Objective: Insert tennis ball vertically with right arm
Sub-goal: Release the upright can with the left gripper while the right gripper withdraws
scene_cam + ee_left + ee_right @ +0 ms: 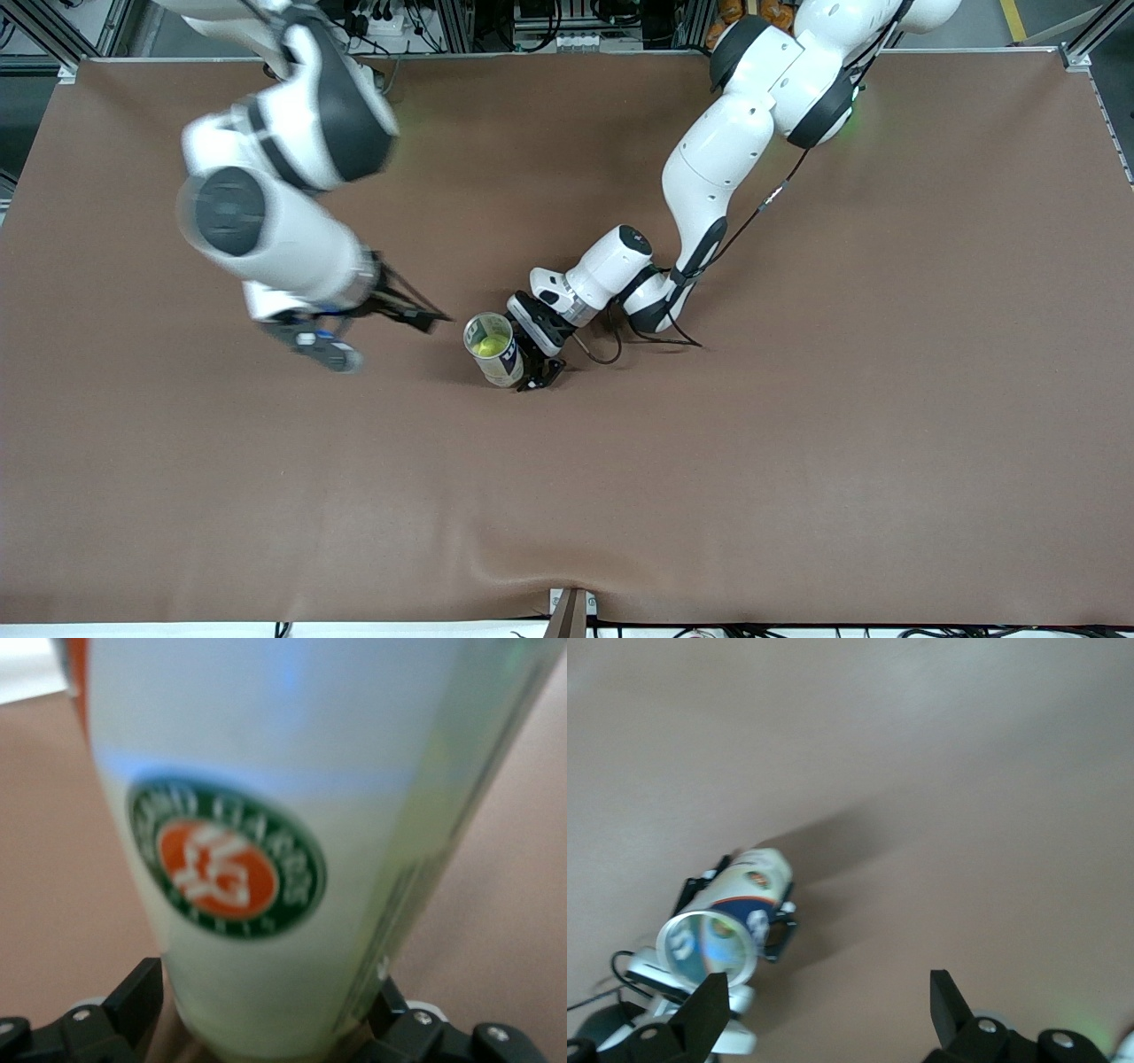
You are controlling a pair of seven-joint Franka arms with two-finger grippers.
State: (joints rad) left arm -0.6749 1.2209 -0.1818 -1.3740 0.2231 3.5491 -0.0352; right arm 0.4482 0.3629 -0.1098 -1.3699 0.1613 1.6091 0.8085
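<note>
Brown matte cloth is covering the whole table [797, 461], with a slight wrinkle at the edge nearest the front camera. Near the middle, a clear plastic cylindrical ball can [494, 349] with a white and blue label is standing upright, open mouth up. A fuzzy yellow-green tennis ball [489, 345] is sitting inside it, seen through the mouth. The left wrist view is showing a round green and orange logo on the can's smooth wall [266, 859].

The left arm's black two-finger gripper [537, 365] is sitting low at the can's base, toward the left arm's end of the table; its fingers [135, 992] are standing spread on either side of the can, and I cannot tell whether they are touching it. A thin black cable [602, 350] is looping beside that wrist.

The right arm's black gripper [416, 312] is hovering over bare cloth beside the can, toward the right arm's end, fingers [948, 1003] spread wide and holding nothing. Nothing is blocking the can's mouth.
</note>
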